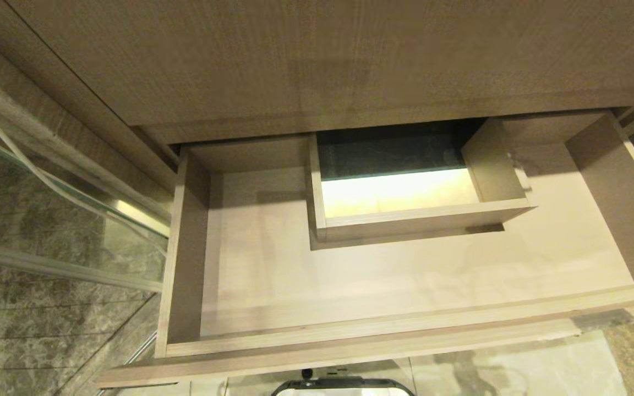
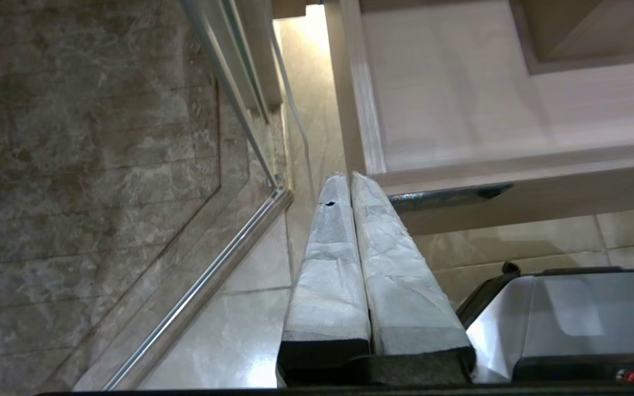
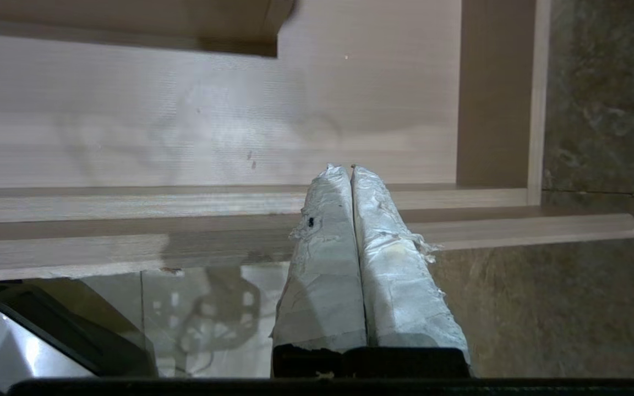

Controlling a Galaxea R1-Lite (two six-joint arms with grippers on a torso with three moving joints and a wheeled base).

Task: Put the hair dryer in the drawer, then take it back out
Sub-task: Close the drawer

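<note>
Evidently the drawer [image 1: 405,275] stands pulled well out under the taller wood panel [image 1: 317,60], its pale floor bare around the boxed cut-out [image 1: 410,187] at the back centre, which judging by its shape leaves room for plumbing. No hair dryer shows in any view, so its whereabouts cannot be told. The left gripper [image 2: 350,179] hangs by the drawer's left front corner, fingers pressed together on nothing. The right gripper [image 3: 347,170] hovers just before the drawer's front rail, fingers likewise closed and empty, probably idle between steps.
</note>
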